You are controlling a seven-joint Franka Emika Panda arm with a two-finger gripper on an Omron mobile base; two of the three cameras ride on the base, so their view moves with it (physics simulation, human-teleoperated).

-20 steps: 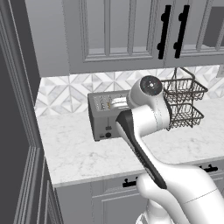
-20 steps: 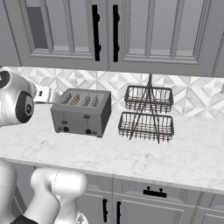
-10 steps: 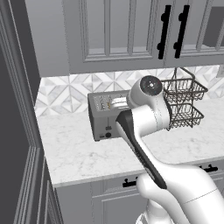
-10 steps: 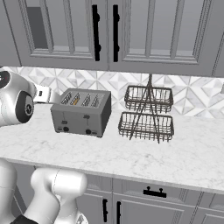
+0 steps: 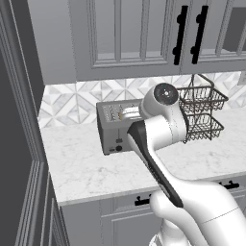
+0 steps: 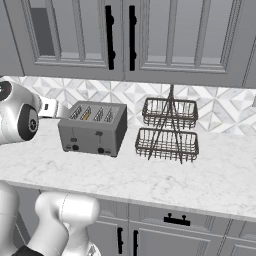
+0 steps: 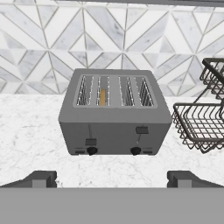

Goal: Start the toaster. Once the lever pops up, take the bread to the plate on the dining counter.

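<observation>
Standing on a white marble desk (image 6: pixel 150 182) against a patterned tile backsplash (image 7: pixel 113 39), the grey four-slot toaster (image 7: pixel 114 114) faced the robot, its two black levers and two black knobs turned toward the arm. A two-tier dark wire basket rack (image 6: pixel 167 131) stood just beside the toaster, on its right as seen from the robot, apart from it. Grey cabinets with black handles (image 6: pixel 120 37) hung above, and grey drawers ran below the desk edge. A tan sliver of the bread (image 7: pixel 102 97) showed in the second slot from the left, sunk low between the slot walls. The left lever sat lower on the toaster's front than the right one. Nothing lay on the marble between the arm and the toaster. The claw (image 7: pixel 111 178) hung in front of the toaster and short of it, its jaws spread wide, holding nothing and touching nothing.
</observation>
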